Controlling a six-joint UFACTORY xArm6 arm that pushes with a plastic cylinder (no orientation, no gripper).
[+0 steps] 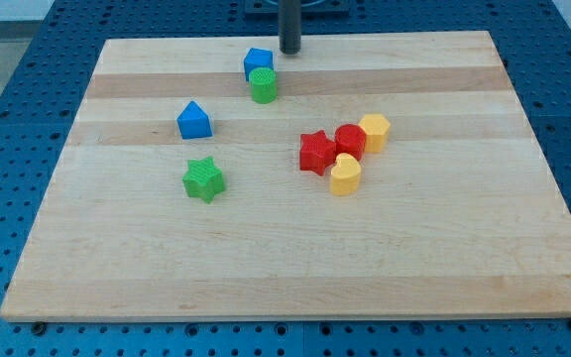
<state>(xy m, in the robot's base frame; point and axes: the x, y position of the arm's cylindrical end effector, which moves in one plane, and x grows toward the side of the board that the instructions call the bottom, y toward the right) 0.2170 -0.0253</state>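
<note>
My tip (290, 51) rests on the wooden board (295, 258) near the view's top edge, a little right of centre. Nearest to it is a blue block (258, 62), just to its left and apart from it. A green cylinder (263, 85) touches that blue block from below. Further left lies a blue house-shaped block (194, 121), and below it a green star (203, 179). To the right of centre a red star (315, 152), a red cylinder (350, 140), a yellow hexagonal block (374, 131) and a yellow heart-shaped block (345, 174) huddle together.
The board lies on a blue perforated table (8, 109). The arm's dark base (295, 8) shows at the view's top behind the rod.
</note>
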